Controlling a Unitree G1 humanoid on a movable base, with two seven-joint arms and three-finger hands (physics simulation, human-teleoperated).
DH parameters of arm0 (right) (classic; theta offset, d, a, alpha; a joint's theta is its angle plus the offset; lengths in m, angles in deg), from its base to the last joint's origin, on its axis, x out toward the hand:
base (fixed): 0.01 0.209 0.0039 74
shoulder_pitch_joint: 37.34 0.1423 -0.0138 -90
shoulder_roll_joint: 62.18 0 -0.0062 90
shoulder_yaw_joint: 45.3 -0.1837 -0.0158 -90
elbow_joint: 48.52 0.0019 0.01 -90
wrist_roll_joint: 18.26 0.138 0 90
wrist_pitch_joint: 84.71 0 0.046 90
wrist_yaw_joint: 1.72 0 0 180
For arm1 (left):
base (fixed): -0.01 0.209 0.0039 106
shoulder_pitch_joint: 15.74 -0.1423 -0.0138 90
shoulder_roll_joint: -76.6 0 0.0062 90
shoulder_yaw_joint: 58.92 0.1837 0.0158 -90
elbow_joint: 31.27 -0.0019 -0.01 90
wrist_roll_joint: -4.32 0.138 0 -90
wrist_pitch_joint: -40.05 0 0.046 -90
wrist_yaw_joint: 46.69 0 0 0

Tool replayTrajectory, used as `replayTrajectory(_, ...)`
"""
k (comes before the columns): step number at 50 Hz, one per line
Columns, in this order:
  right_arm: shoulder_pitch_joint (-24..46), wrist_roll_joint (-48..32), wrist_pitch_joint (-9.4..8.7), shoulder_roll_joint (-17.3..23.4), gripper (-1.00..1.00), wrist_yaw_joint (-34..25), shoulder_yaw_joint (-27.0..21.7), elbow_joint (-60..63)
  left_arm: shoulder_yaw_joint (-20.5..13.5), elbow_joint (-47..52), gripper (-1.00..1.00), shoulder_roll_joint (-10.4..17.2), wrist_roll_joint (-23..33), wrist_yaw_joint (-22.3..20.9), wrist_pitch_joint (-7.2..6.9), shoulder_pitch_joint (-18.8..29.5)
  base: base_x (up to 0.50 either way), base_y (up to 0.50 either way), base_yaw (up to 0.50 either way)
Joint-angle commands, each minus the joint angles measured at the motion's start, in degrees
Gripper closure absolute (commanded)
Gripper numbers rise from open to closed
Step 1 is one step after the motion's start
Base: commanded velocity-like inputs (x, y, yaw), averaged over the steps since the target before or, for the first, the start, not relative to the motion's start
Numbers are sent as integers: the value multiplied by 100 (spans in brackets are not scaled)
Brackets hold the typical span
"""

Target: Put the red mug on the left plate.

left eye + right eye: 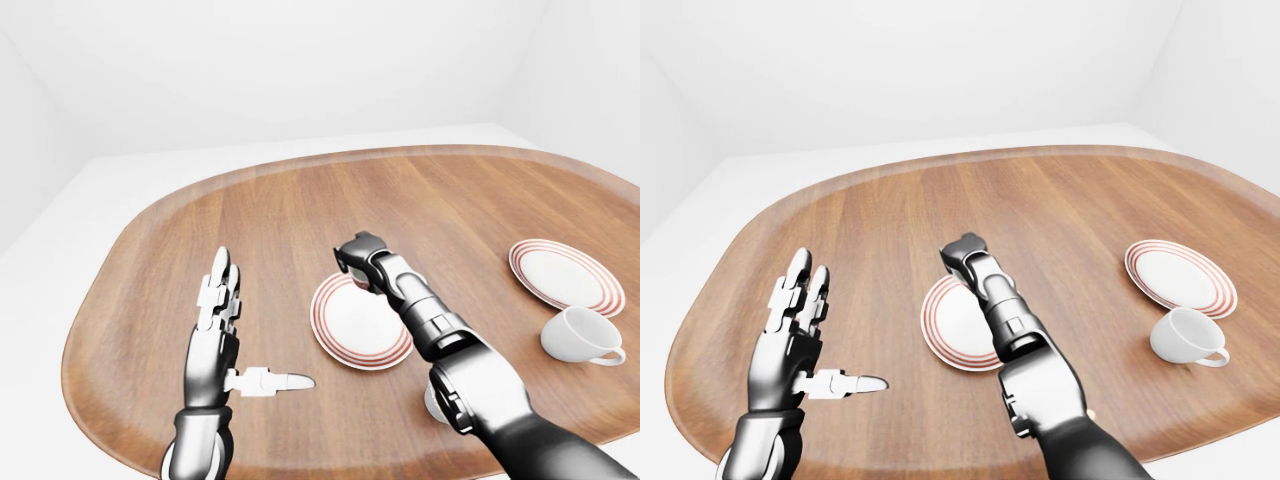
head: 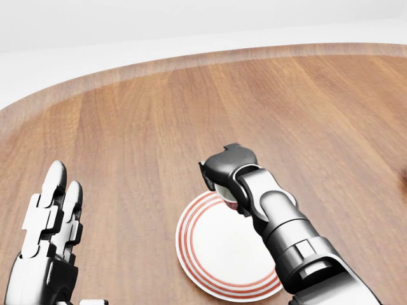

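Observation:
The red mug (image 2: 225, 192) is almost wholly hidden inside my right hand (image 2: 220, 179), which is shut on it; only a sliver of its rim shows under the fingers. The hand holds it over the top edge of the left plate (image 2: 219, 254), a white plate with red rings lying flat on the wooden table (image 2: 140, 127). Whether the mug touches the plate I cannot tell. My left hand (image 1: 222, 330) stands upright to the left of the plate, fingers straight and thumb stretched out, open and holding nothing.
A second red-ringed plate (image 1: 566, 277) lies at the right of the table, with a white cup (image 1: 578, 335) just below it. A small white object (image 1: 431, 402) peeks out under my right forearm. The table's curved rim runs along the top.

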Motion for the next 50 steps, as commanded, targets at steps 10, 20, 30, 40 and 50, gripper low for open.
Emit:
replayTrajectory(10,26,-299,0,-505,100,1234,228,-670,-13,-2,-100,-8,-9,-21,12,-1,0,0,0)
replayTrajectory(20,-241,-133,0,-449,100,2135,146,-1526,-92,-37,-100,-23,-85,-86,40,0,0,0,0)
replayTrajectory(30,-343,371,0,-275,100,1987,-131,-1687,-118,-74,-100,-46,-93,-103,12,47,0,0,0)
replayTrajectory(40,-342,412,0,-270,100,1989,-89,-1688,-121,-74,-100,-52,-91,-110,12,46,0,0,0)
replayTrajectory(50,-507,727,0,-85,100,2067,-259,-1763,-112,-78,-100,-64,-70,-84,-46,93,0,0,0)
